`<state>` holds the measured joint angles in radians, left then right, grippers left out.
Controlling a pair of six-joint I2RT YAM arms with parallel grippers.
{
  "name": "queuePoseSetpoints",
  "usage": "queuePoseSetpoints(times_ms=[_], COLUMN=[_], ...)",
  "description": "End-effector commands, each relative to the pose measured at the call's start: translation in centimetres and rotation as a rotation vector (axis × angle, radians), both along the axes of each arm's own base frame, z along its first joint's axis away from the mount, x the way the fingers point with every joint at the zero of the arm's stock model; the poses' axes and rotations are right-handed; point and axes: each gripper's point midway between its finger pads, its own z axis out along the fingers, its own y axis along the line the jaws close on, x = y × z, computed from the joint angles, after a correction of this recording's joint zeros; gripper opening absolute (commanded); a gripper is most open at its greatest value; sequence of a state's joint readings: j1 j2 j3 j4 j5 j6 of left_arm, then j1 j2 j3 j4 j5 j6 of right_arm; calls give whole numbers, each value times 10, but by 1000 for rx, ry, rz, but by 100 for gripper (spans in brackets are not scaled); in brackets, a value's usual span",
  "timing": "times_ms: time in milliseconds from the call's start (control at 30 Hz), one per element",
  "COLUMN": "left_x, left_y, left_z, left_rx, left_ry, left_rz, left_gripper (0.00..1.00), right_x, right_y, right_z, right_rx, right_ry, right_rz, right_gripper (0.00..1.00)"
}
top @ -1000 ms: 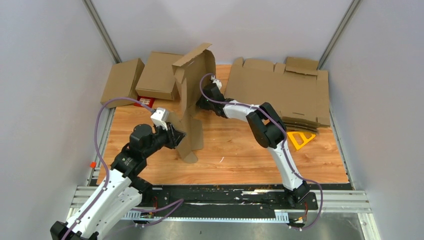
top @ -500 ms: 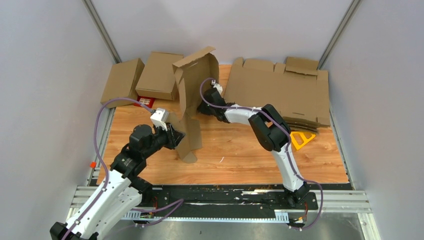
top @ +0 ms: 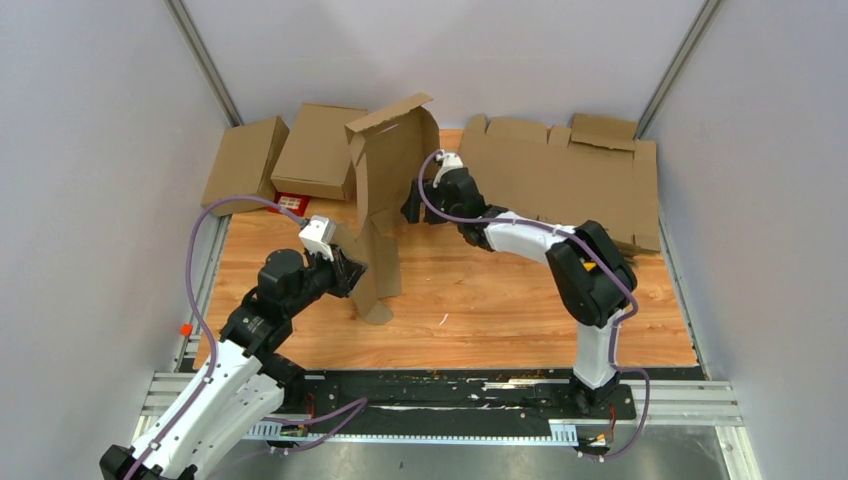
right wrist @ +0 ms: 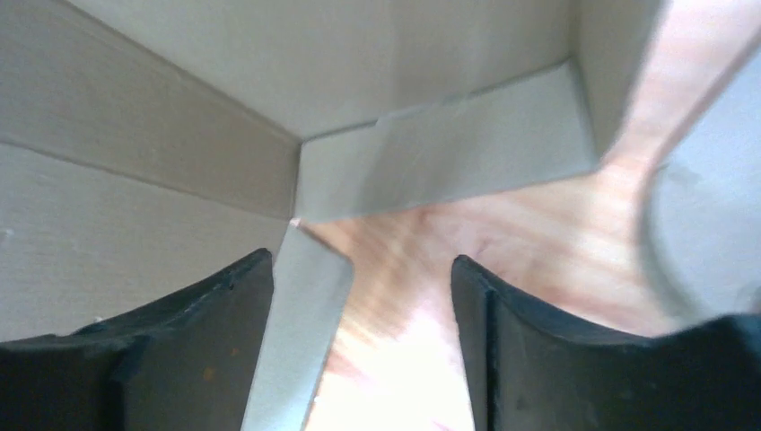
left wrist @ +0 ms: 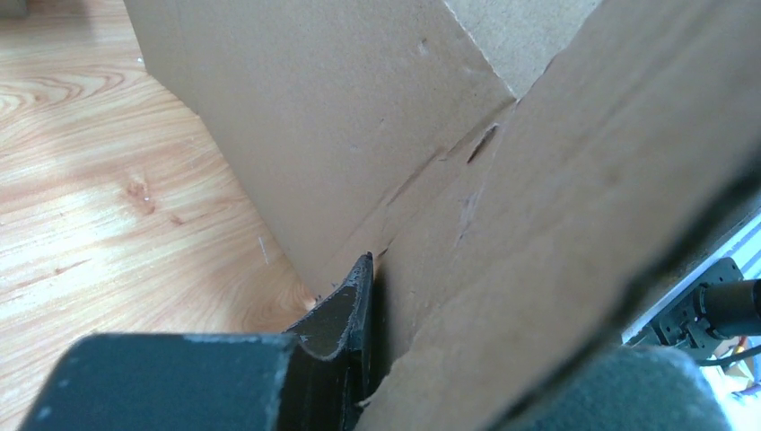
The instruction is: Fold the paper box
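Paper box point(top: 386, 172) stands upright, left end effector point(top: 354, 272) clamped on its lower flap, right end effector point(top: 411, 203) spread apart

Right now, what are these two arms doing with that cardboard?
Two robot arms are folding a cardboard box, which stands upright and half-formed on the table. The left tool is clamped on a lower flap, steadying it. The right tool is open just beside the box's right side and grips nothing. Flat cardboard sheets lie at the back right.
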<state>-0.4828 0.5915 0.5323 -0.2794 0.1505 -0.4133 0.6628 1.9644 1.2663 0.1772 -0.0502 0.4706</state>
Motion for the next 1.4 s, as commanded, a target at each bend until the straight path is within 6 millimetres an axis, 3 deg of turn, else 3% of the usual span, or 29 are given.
queuePoseSetpoints(times_ms=[0, 67, 133, 233, 467, 667, 700, 733, 833, 867, 1000, 1167, 1367], left_x=[-4, -4, -4, -4, 0, 3, 4, 5, 9, 9, 13, 12, 3], left_y=[2, 2, 1, 1, 0, 0, 0, -1, -1, -2, -4, -9, -39], left_z=[-1, -1, -1, -1, -3, -1, 0, 1, 0, -1, 1, 13, 37], left_rx=[17, 16, 16, 15, 16, 13, 5, 0, 0, 3, 7, -22, -132], left_ry=[30, 30, 33, 34, 35, 18, 14, 11, 22, 29, 23, -17, -35], left_rz=[-3, -3, -6, -6, 0, 9, 13, 14, 27, 26, 20, -10, -165], left_gripper=[19, 20, 21, 22, 22, 22, 20, 15, 0, 0, 0, 0, 0], right_x=[33, 46, 62, 81, 100, 108, 106, 104, 92, 87, 59, 8, -45], right_y=[-46, -61, -75, -81, -53, -38, -35, -32, -25, -25, -33, -36, -29], right_z=[46, 51, 53, 59, 62, 62, 63, 64, 69, 71, 77, 73, 73], right_rx=[-73, -84, -112, -195, -198, -153, -146, -143, -143, -146, -158, -160, -190], right_ry=[-187, -212, -236, -305, -438, -442, -444, -447, -447, -438, -384, -308, -238], right_rz=[-85, -104, -127, -119, 22, 35, 40, 47, 46, 38, -29, -95, -155], right_gripper=[81, 88, 88, 86, 82, 49, 40, 29, 10, 6, 5, 0, 2])
